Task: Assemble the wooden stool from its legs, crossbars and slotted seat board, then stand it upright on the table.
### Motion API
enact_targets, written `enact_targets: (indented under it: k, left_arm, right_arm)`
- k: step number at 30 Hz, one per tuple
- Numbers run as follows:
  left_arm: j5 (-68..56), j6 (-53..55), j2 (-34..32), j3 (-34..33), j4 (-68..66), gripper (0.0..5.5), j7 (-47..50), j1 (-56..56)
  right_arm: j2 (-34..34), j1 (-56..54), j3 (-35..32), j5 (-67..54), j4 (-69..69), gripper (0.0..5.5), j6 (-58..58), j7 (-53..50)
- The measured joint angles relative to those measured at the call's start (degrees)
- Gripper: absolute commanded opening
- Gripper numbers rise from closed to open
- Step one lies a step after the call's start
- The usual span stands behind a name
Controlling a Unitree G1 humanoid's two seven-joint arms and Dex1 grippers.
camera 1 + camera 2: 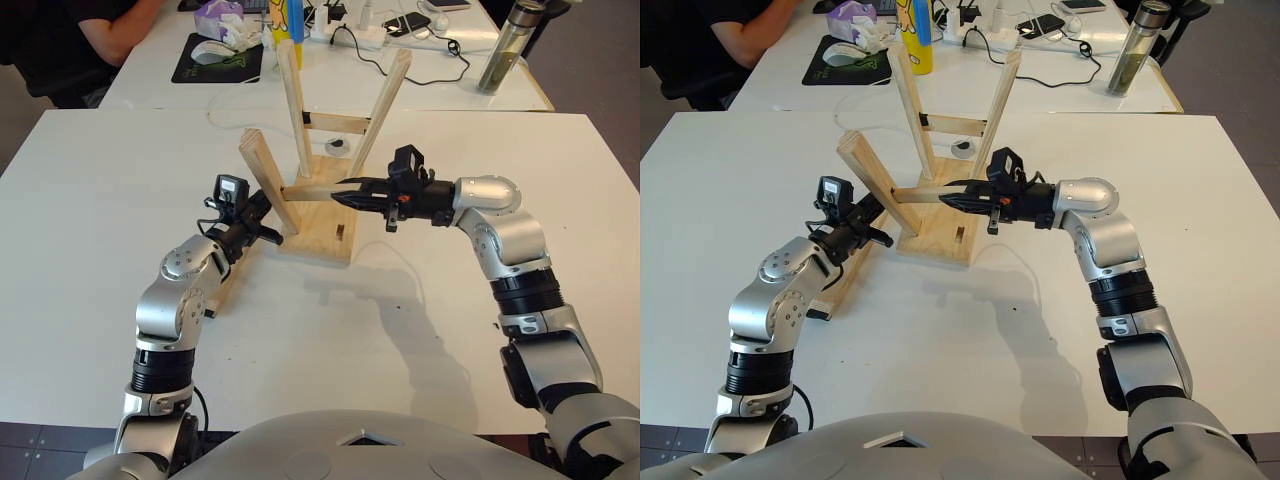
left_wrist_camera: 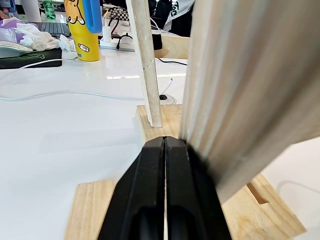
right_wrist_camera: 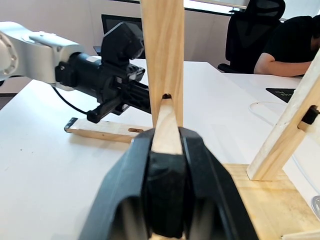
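One short pale-wood crossbar point(image 3: 166, 126), clamped in the right gripper point(image 1: 343, 194), lies level, tip at a hole in the tilted pale-wood leg point(image 1: 262, 175) to its left. The left gripper point(image 1: 271, 231), closed on nothing, touches the leg's opposite face, above the slotted seat board point(image 1: 320, 236) on the white counter point(image 1: 110, 190).

Both head views look forward and down from the near edge of the surface point(image 1: 120, 200), sharing the stool point(image 1: 322, 238). The left wrist view sits tight behind the left claw point(image 2: 165, 144), facing far. The right wrist view, behind the right claw point(image 3: 166, 137), faces left along the crossbar point(image 3: 166, 125).
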State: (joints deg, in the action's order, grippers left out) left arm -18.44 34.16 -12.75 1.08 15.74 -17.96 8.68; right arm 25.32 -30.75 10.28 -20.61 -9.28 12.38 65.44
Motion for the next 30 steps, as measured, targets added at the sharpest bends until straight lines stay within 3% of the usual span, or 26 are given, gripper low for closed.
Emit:
enact_targets:
  k: [30]
  left_arm:
    - [0.66, -0.45, 0.0, -0.11, -0.87, 0.0, 0.24, 0.0]
  right_arm:
    - [-0.74, 0.0, 1.33, 2.16, 0.84, 0.44, 2.02, -1.59]
